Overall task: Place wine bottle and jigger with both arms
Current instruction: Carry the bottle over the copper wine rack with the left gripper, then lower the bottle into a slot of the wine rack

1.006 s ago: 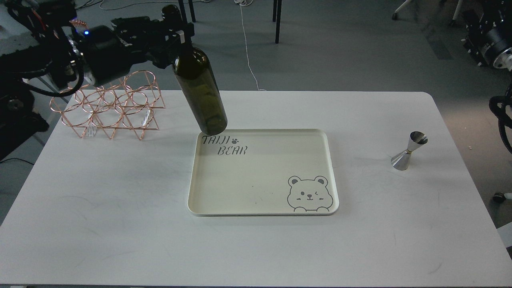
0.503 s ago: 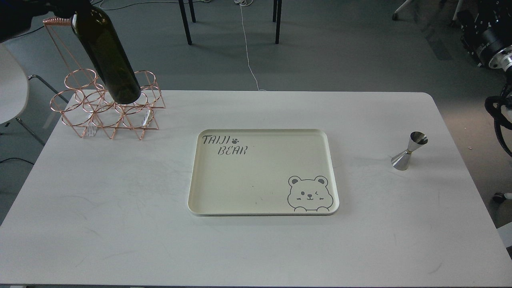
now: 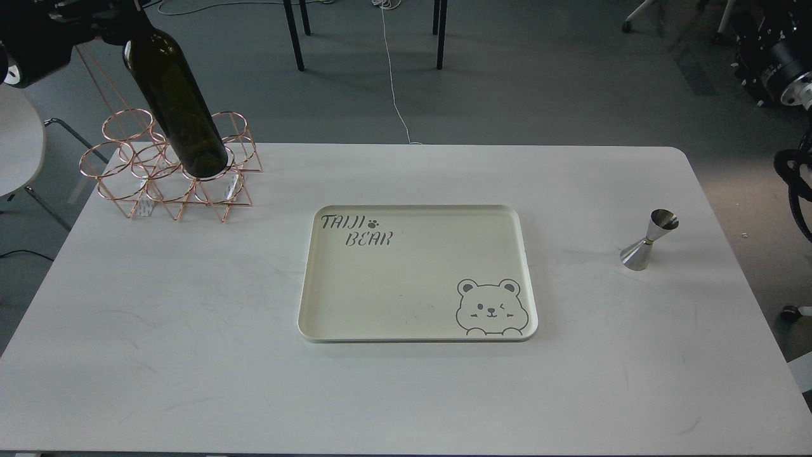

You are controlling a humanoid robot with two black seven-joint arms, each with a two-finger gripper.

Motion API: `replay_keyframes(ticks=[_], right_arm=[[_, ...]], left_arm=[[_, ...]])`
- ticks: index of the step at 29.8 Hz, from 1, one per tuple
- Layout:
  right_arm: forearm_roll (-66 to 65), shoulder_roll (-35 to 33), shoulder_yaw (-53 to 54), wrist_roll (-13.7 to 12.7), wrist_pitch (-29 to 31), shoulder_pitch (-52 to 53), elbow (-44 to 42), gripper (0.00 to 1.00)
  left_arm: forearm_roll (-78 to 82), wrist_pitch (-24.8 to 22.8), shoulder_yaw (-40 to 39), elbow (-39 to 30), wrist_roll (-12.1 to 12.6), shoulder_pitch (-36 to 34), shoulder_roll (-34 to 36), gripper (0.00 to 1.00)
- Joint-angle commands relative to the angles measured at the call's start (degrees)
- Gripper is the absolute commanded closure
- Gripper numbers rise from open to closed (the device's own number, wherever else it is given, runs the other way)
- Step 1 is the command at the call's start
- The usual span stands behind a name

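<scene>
The wine bottle (image 3: 177,108), dark olive-green, hangs tilted in the air at the far left, its base over the copper wire rack (image 3: 171,184). Its neck runs up into my left gripper (image 3: 117,25) at the top left corner, which is shut on it and partly cut off by the frame edge. The silver jigger (image 3: 648,240) stands upright on the white table (image 3: 190,330) at the right, untouched. Only dark parts of my right arm (image 3: 793,178) show at the right edge; its gripper is out of view.
A cream tray (image 3: 304,279) with a bear drawing and "TAIJI BEAR" lettering lies flat mid-table with nothing on it. Chair legs (image 3: 295,32) and a cable lie on the floor beyond the table. A white chair (image 3: 19,146) is at the left.
My left arm has carried the bottle from over the tray's far left corner leftwards to above the wire rack. In the last half second it shifted slightly right and down. The jigger has not moved.
</scene>
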Motion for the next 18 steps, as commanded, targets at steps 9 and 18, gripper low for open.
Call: replay_keyframes(ticks=[9,18], right_arm=[[0.0,0.0,0.0,0.0,0.0,-0.1,-0.01,0.03],[0.0,0.0,0.0,0.0,0.0,-0.19,-0.01,0.03]], left_arm=[[0.09,0.68,0.66,0.34,0.01,0.7,-0.92,0.88],[-0.18,5.16,6.99,1.92,-0.08,0.7,-1.98,0.81]])
